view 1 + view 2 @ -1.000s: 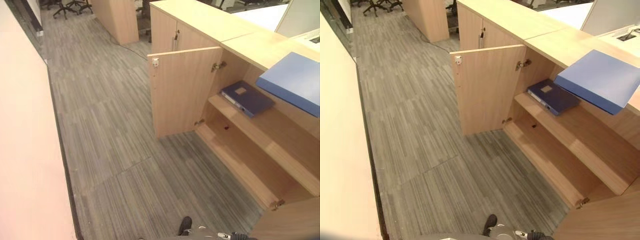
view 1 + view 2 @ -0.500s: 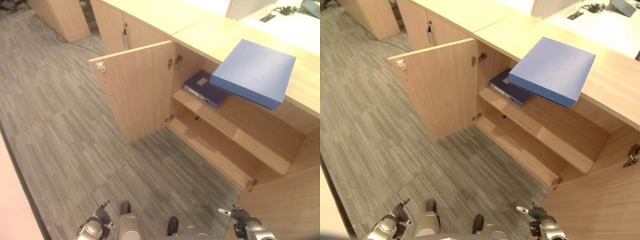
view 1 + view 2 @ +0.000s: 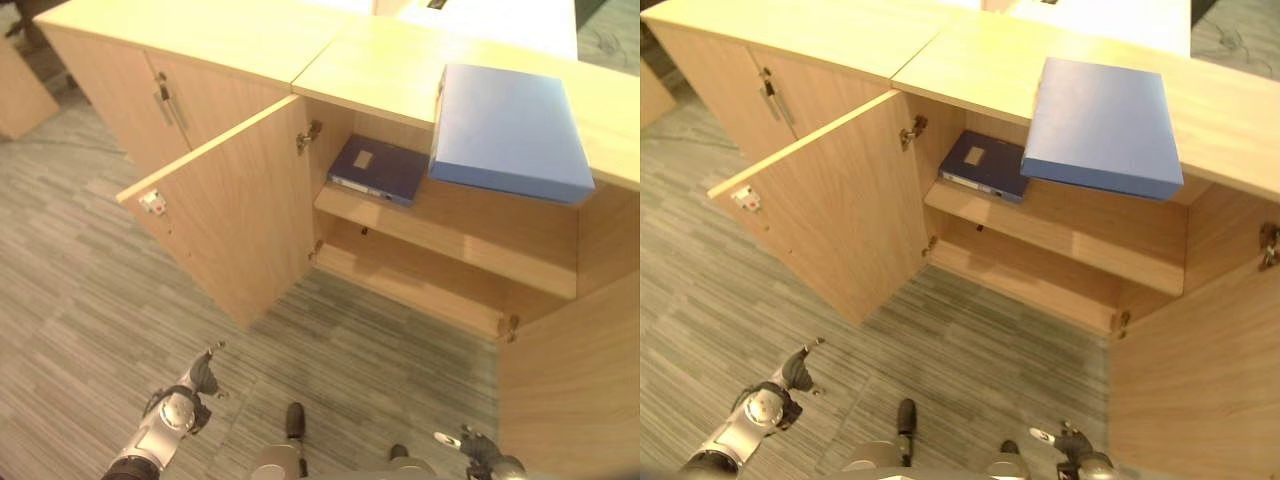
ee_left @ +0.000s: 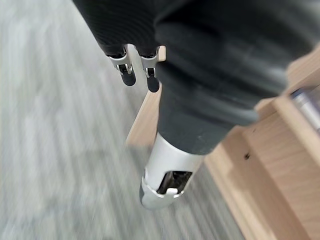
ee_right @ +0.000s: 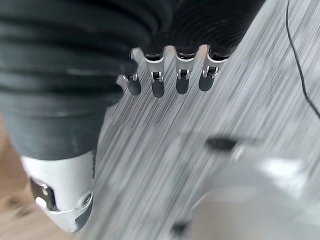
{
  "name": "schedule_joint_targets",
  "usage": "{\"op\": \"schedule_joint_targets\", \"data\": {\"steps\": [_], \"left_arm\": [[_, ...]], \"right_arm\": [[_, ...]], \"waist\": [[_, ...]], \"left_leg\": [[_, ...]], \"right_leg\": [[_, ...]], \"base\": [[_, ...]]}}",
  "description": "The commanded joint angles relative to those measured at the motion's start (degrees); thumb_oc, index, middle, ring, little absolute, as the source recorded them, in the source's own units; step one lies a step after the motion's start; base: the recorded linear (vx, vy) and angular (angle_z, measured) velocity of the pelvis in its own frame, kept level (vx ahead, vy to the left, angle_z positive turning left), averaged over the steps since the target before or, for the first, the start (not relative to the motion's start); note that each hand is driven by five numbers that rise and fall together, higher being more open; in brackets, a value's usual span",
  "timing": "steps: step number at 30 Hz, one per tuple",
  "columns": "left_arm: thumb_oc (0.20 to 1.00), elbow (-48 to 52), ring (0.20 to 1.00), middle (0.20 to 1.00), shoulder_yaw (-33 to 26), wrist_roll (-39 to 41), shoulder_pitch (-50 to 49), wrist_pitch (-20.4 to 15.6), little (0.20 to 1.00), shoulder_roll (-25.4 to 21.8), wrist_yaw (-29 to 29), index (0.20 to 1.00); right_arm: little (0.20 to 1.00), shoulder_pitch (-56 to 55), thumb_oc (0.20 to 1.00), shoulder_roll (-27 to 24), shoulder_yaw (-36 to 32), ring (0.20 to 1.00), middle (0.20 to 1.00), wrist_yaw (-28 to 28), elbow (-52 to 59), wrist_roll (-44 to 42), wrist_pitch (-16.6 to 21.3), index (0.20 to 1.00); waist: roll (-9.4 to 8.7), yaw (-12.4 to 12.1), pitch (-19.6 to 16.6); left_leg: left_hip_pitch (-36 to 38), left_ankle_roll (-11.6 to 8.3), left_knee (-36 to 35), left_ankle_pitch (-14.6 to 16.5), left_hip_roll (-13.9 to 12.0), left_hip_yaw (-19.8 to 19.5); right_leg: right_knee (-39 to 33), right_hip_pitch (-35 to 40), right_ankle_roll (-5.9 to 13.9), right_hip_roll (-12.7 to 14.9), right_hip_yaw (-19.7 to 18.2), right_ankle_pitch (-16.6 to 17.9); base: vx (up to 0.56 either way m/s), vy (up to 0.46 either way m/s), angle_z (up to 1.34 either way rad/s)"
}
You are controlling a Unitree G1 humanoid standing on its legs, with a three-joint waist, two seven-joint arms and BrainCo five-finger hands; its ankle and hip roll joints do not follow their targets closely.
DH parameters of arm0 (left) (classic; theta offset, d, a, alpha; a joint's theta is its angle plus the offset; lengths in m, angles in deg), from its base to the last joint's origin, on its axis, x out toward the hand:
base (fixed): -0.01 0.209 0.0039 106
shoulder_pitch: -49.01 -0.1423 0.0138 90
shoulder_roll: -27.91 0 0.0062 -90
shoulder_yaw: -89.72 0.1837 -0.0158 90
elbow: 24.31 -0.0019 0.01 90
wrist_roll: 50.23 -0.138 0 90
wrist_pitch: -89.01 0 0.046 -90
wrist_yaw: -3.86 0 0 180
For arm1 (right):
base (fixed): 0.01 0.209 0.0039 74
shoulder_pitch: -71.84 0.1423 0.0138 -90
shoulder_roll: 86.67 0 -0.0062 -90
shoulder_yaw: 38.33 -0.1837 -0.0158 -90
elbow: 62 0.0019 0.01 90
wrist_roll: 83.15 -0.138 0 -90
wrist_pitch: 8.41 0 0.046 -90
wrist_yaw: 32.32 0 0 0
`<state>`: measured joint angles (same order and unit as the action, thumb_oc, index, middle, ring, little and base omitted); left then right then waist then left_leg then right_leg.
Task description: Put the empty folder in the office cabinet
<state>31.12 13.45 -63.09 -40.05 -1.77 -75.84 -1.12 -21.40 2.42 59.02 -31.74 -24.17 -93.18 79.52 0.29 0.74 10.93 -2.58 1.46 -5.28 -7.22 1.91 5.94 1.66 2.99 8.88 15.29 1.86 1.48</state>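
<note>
So the blue folder (image 3: 510, 130) is lying flat on the counter (image 3: 380, 65) up at about 1 o'clock, its front edge hanging out over the open cabinet (image 3: 450, 240), and both hands are way down low with relaxed fingers and nothing in them, the left hand (image 3: 200, 376) at 7 o'clock and the right hand (image 3: 1065, 439) at 5 o'clock. Biggest risk I see is that overhang: a sloppy reach could nudge it off the edge onto the floor (image 3: 90, 300) instead of grabbing it. Also the upper shelf (image 3: 450, 240) already has a dark binder (image 3: 378, 168) at its 11 o'clock end and the open door (image 3: 230, 225) sticks out at 9 o'clock, so a lazy swing-in could clip either.
</note>
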Motion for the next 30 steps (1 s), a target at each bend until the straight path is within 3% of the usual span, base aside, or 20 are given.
{"op": "schedule_joint_targets", "data": {"steps": [1, 4, 5, 6, 7, 10, 11, 12, 13, 14, 17, 19, 20, 21, 23, 25, 26, 27, 30], "left_arm": [[1.000, 1.03, 1.000, 1.000, -0.59, -0.29, -3.53, -1.49, 1.000, -0.01, 0.17, 1.000], [1.000, 3.74, 1.000, 1.000, -1.88, 0.78, -5.67, -1.41, 1.000, -0.28, 2.14, 1.000], [1.000, 3.79, 1.000, 1.000, -1.92, 0.78, -5.71, -1.39, 1.000, -0.30, 2.16, 1.000], [1.000, 4.42, 1.000, 1.000, -2.21, 1.32, -6.51, -1.26, 1.000, 0.38, 2.62, 1.000], [1.000, 4.12, 1.000, 1.000, -2.08, 1.53, -6.66, -1.16, 1.000, 0.55, 2.64, 1.000], [1.000, 3.47, 1.000, 1.000, -1.69, 2.09, -6.24, -0.88, 1.000, 1.31, 2.51, 1.000], [1.000, 3.40, 1.000, 1.000, -1.22, 2.35, -5.84, -0.86, 1.000, 1.89, 2.48, 1.000], [1.000, 3.19, 1.000, 1.000, 0.51, 2.63, -4.63, -1.03, 1.000, 2.79, 2.73, 1.000], [1.000, 3.11, 1.000, 1.000, 0.51, 2.64, -4.52, -1.06, 1.000, 2.84, 2.71, 1.000], [1.000, 2.79, 1.000, 1.000, 2.06, 2.85, -3.23, -1.16, 1.000, 3.50, 2.96, 1.000], [1.000, 2.99, 1.000, 1.000, 2.80, 2.83, -2.46, -1.58, 1.000, 3.92, 3.31, 1.000], [1.000, 3.39, 1.000, 1.000, 3.70, 2.68, -1.98, -1.98, 1.000, 3.91, 3.61, 1.000], [1.000, 3.19, 1.000, 1.000, 4.23, 2.54, -1.78, -2.18, 1.000, 4.09, 3.84, 1.000], [1.000, 2.81, 1.000, 1.000, 4.69, 3.04, -1.46, -1.92, 1.000, 4.52, 4.02, 1.000], [1.000, 2.49, 1.000, 1.000, 4.91, 4.40, -1.36, -1.68, 1.000, 4.65, 4.63, 1.000], [1.000, 2.77, 1.000, 1.000, 5.00, 5.35, -1.46, -0.97, 1.000, 4.76, 5.19, 1.000], [1.000, 2.78, 1.000, 1.000, 4.99, 5.35, -1.45, -0.95, 1.000, 4.75, 5.20, 1.000], [1.000, 2.72, 1.000, 1.000, 4.88, 6.00, -1.60, -0.53, 1.000, 5.15, 4.72, 1.000], [1.000, 2.27, 1.000, 1.000, 4.41, 7.03, -1.77, -0.33, 1.000, 5.76, 4.04, 1.000]], "right_arm": [[1.000, 1.59, 1.000, -3.09, 0.60, 1.000, 1.000, -0.38, 0.84, -0.16, 0.33, 1.000], [1.000, 1.58, 1.000, -1.65, 0.91, 1.000, 1.000, -0.11, 1.13, 0.14, 0.37, 1.000], [1.000, 1.58, 1.000, -1.63, 0.94, 1.000, 1.000, -0.11, 1.12, 0.14, 0.38, 1.000], [1.000, 2.15, 1.000, -0.95, 1.58, 1.000, 1.000, -0.09, -0.63, 0.37, 0.46, 1.000], [1.000, 2.75, 1.000, -0.58, 1.94, 1.000, 1.000, -0.27, -1.84, 0.12, 0.53, 1.000], [1.000, 3.94, 1.000, 0.31, 2.50, 1.000, 1.000, -0.52, -4.26, -0.49, 0.52, 1.000], [1.000, 4.91, 1.000, 0.58, 3.13, 1.000, 1.000, -0.73, -5.78, -0.43, 0.53, 1.000], [1.000, 7.10, 1.000, 0.70, 4.54, 1.000, 1.000, -0.93, -8.07, -0.42, 0.57, 1.000], [1.000, 7.25, 1.000, 0.68, 4.54, 1.000, 1.000, -0.93, -8.21, -0.44, 0.63, 1.000], [1.000, 9.03, 1.000, 0.64, 5.41, 1.000, 1.000, -1.27, -10.15, -1.01, 0.82, 1.000], [1.000, 9.80, 1.000, 0.85, 5.67, 1.000, 1.000, -1.30, -12.46, -1.39, 0.82, 1.000], [1.000, 9.59, 1.000, 0.97, 5.71, 1.000, 1.000, -1.48, -14.32, -0.93, 0.85, 1.000], [1.000, 9.47, 1.000, 0.86, 5.81, 1.000, 1.000, -1.61, -15.30, -0.50, 0.88, 1.000], [1.000, 9.28, 1.000, 0.47, 5.87, 1.000, 1.000, -1.52, -16.73, 0.10, 0.58, 1.000], [1.000, 8.88, 1.000, -0.11, 5.75, 1.000, 1.000, -1.58, -18.44, 0.46, 0.33, 1.000], [1.000, 8.95, 1.000, -0.61, 5.96, 1.000, 1.000, -1.85, -19.09, 0.53, -0.02, 1.000], [1.000, 8.97, 1.000, -0.60, 5.96, 1.000, 1.000, -1.85, -19.10, 0.53, -0.02, 1.000], [1.000, 9.60, 1.000, -1.21, 6.50, 1.000, 1.000, -2.44, -18.62, 0.45, -0.21, 1.000], [1.000, 9.76, 1.000, -1.81, 6.74, 1.000, 1.000, -2.53, -18.17, 0.47, -0.46, 1.000]], "waist": [[0.48, -1.53, -2.48], [1.73, -1.77, -1.74], [1.70, -1.80, -1.62], [1.82, -2.37, -1.20], [1.84, -2.55, -1.10], [1.59, -2.57, -0.56], [1.53, -2.56, -0.27], [1.56, -1.95, 0.42], [1.66, -2.04, 0.45], [1.14, -0.94, 2.03], [0.94, -0.24, 2.76], [0.34, 0.01, 2.25], [0.21, 0.04, 1.60], [0.30, 0.31, 0.63], [0.02, 0.97, 0.07], [-0.69, 0.59, 0.69], [-0.59, 0.68, 0.67], [-1.19, -0.32, 1.91], [-2.10, -1.30, 2.47]], "left_leg": [[-0.79, -1.79, 0.95, 6.27, -1.87, -3.61], [2.46, -0.95, 0.61, 8.46, -1.07, 1.74], [2.62, -0.93, 0.61, 8.50, -1.04, 1.80], [3.90, -0.05, 0.37, 9.27, -0.45, 3.61], [5.09, -0.14, 0.28, 10.82, -0.49, 4.02], [6.13, -0.04, 0.28, 11.64, -0.36, 5.53], [6.41, -0.13, 0.28, 11.96, -0.58, 6.23], [7.07, -0.18, 0.28, 12.43, -0.82, 6.56], [7.06, -0.22, 0.28, 12.48, -0.94, 6.65], [7.57, 0.00, 0.28, 11.74, -0.40, 6.77], [8.50, -0.39, 0.28, 12.26, -0.35, 5.74], [8.90, -0.80, 0.28, 12.70, 0.00, 4.17], [9.12, -1.26, 0.28, 12.98, -0.48, 3.61], [9.69, -2.43, 0.37, 12.99, -2.62, 3.02], [8.42, -4.69, 8.68, 14.99, -7.59, 2.44], [4.40, -5.33, 20.19, 13.36, -10.24, 2.42], [4.06, -5.39, 20.72, 13.61, -10.40, 2.26], [-1.29, -4.62, 33.97, 10.15, -10.90, 0.13], [-5.51, -3.54, 37.19, 9.86, -9.72, -0.94]], "right_leg": [[3.55, -6.84, 1.72, 2.19, 0.82, 0.34], [6.92, -6.99, 1.03, 5.84, 11.34, 2.13], [6.93, -6.88, 1.07, 5.86, 11.27, 2.13], [9.36, -7.36, 0.93, 7.70, 15.41, 3.85], [10.86, -7.32, 1.65, 8.05, 16.37, 3.04], [11.96, -8.36, 2.25, 8.07, 17.66, 3.76], [10.94, -9.21, 2.34, 7.33, 18.24, 3.79], [8.25, -12.07, 2.38, 4.06, 17.53, 4.44], [8.09, -12.06, 2.33, 3.89, 17.50, 4.52], [4.72, -16.12, 1.66, 0.10, 15.90, 7.01], [2.26, -18.04, 1.92, -2.51, 13.85, 7.90], [-1.27, -15.41, 1.45, -3.57, 13.29, 8.23], [-1.71, -14.49, 1.12, -4.08, 13.58, 7.99], [-0.90, -13.63, 0.46, -4.81, 14.29, 7.16], [1.42, -11.49, -1.90, -6.06, 15.44, 2.98], [1.91, -8.78, -4.33, -7.08, 16.05, 0.65], [1.90, -8.81, -4.39, -7.19, 16.17, 0.64], [1.63, -6.45, -6.74, -8.82, 16.09, -0.79], [1.23, -5.37, -7.27, -9.24, 15.85, -1.97]], "base": [[0.03, 0.175, -0.93], [0.06, 0.241, -1.05], [0.06, 0.177, -0.70], [0.11, 0.130, -1.39], [0.12, 0.130, -1.34], [0.06, 0.031, -0.49], [0.11, -0.056, -0.12], [0.09, -0.062, -0.17], [0.09, -0.123, -0.27], [0.02, -0.074, -0.25], [0.17, -0.139, -0.38], [0.24, -0.188, 0.13], [0.22, -0.256, 0.45], [0.38, -0.466, 0.87], [0.32, -0.461, 0.74], [0.13, -0.244, 0.35], [0.10, -0.266, 0.35], [0.06, -0.174, 0.29], [0.13, -0.159, 0.09]]}}
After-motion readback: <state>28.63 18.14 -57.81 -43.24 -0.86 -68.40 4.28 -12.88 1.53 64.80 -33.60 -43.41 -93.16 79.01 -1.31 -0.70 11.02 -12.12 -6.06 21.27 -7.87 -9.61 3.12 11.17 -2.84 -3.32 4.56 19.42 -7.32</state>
